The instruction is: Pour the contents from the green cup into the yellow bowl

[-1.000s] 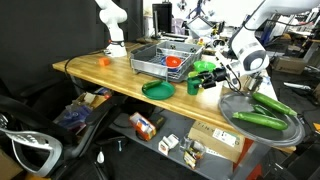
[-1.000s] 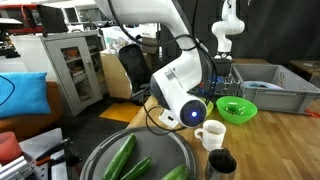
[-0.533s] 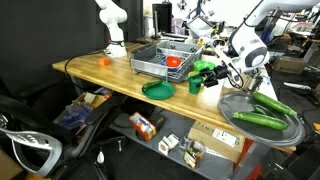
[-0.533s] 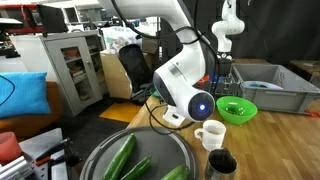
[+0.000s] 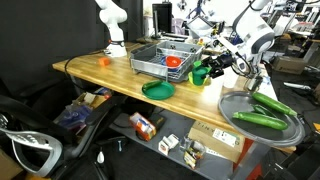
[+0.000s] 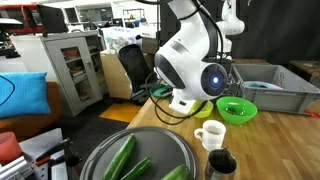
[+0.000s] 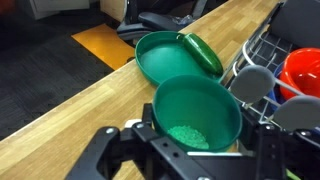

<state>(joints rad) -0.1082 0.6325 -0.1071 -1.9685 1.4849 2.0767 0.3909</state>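
Lifted since a second ago, the green cup [image 5: 199,76] no longer stands on the wooden table [image 5: 100,68] by the green plate [image 5: 157,89]; it hangs above the tabletop beside the grey dish rack [image 5: 160,60], clamped in the gripper [image 5: 205,72], and the arm's wrist has swung upward with it. In the wrist view the gripper [image 7: 200,142] grips the cup [image 7: 195,100] from both sides, the cup is upright, and pale green granules [image 7: 190,132] lie on its bottom. Below it run bare wood [image 7: 90,100] and the plate [image 7: 160,55], with a darker green cucumber along the plate's rim. A red bowl [image 7: 305,75] sits in the rack, cut off at the frame edge. At the table's end a round metal tray [image 5: 230,105] carries cucumbers [image 5: 262,120]. In an exterior view the white wrist housing [image 6: 195,65] hides the cup altogether; a lime-green bowl [image 6: 236,109] and a white mug [image 6: 210,134] stand near the tray [image 6: 95,160]. The room is a cluttered lab: a second white arm [image 5: 110,25] at the table's far end, boxes on the shelf [image 5: 200,140] beneath, and a cabinet [image 6: 70,65] behind.
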